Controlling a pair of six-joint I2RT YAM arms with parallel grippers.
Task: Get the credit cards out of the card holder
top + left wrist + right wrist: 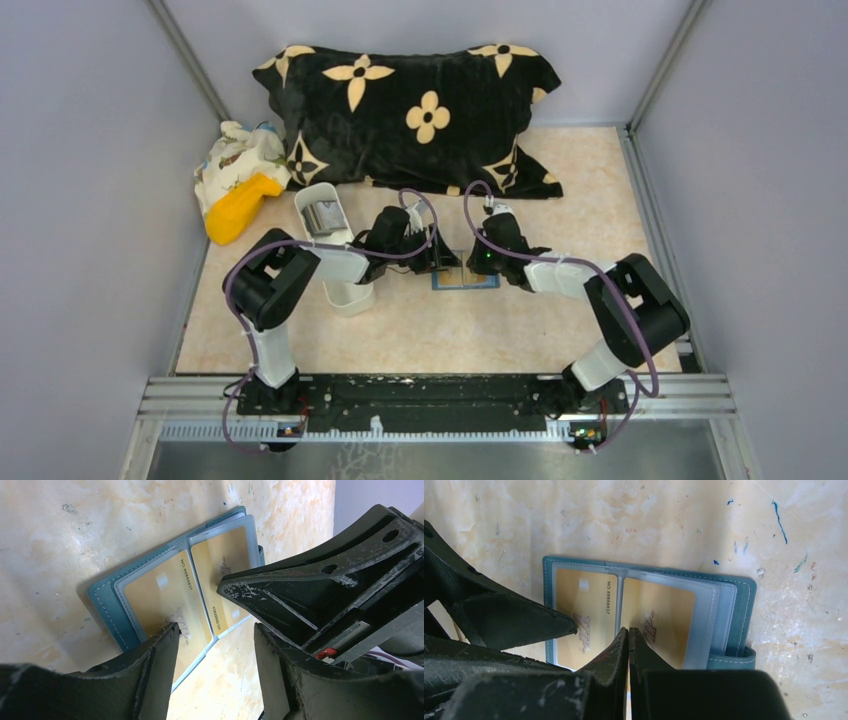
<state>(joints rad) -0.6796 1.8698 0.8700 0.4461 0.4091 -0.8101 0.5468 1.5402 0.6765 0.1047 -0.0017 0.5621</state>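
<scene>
A tray [349, 297] is standing left of the holder [744, 610]. The open left gripper [215, 630] and the closed, empty right gripper [628, 632] are partly covering its cards [584, 595].

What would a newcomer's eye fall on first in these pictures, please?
The large black pillow with cream flowers at the back catches the eye first. Next comes the teal card holder lying open in the middle, gold cards showing in its clear sleeves, with the shut right pincer at its fold and the open left pincer over it.
</scene>
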